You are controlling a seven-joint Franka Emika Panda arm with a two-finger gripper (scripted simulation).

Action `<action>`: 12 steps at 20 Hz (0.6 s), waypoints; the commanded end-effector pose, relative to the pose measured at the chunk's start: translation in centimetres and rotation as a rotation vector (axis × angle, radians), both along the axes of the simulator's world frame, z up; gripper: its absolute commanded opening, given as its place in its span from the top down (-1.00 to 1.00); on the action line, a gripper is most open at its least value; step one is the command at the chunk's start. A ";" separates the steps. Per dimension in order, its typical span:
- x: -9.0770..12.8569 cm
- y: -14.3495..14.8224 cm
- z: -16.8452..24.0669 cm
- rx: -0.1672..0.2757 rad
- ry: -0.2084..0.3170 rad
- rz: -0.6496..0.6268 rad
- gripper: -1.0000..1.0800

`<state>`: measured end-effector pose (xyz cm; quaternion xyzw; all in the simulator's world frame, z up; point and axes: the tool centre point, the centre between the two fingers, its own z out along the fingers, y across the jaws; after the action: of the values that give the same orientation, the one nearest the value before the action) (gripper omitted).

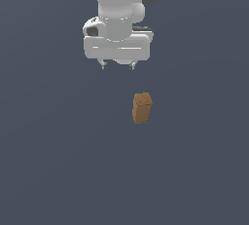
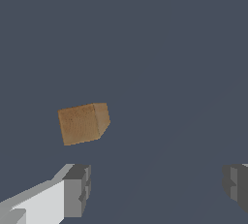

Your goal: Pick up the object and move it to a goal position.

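The object, a small tan block point(image 1: 142, 107), stands upright on the dark grey floor, taller than wide. My white gripper point(image 1: 117, 66) hangs above it and a little toward the exterior view's left, apart from it, with its two short fingertips spread wide. In the wrist view the block point(image 2: 83, 123) lies beyond the fingers point(image 2: 76, 190), outside the gap between them. The gripper point(image 2: 157, 185) is open and empty.
A plain dark grey floor point(image 1: 58, 160) fills both views. No other objects, edges or goal marker show.
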<state>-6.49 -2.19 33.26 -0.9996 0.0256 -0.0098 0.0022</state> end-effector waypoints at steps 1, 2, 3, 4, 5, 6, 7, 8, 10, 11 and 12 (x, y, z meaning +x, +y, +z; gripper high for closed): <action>0.0 0.0 0.0 0.000 0.000 0.000 -0.92; 0.0 0.0 0.0 0.000 0.000 0.001 -0.92; 0.0 0.0 0.0 0.001 0.000 0.002 -0.92; 0.1 0.1 0.0 0.002 -0.001 0.005 -0.92; 0.2 0.1 0.1 0.003 -0.001 0.009 -0.92; 0.3 0.2 0.1 0.005 -0.002 0.014 -0.92; 0.4 0.3 0.1 0.007 -0.002 0.020 -0.92; 0.5 0.4 0.2 0.009 -0.003 0.024 -0.92; 0.6 0.5 0.2 0.011 -0.004 0.030 -0.92; 0.7 0.5 0.2 0.012 -0.004 0.031 -0.92; 0.7 0.6 0.2 0.012 -0.004 0.031 -0.92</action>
<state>-5.86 -1.70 33.45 -0.9998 0.0114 -0.0114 0.0077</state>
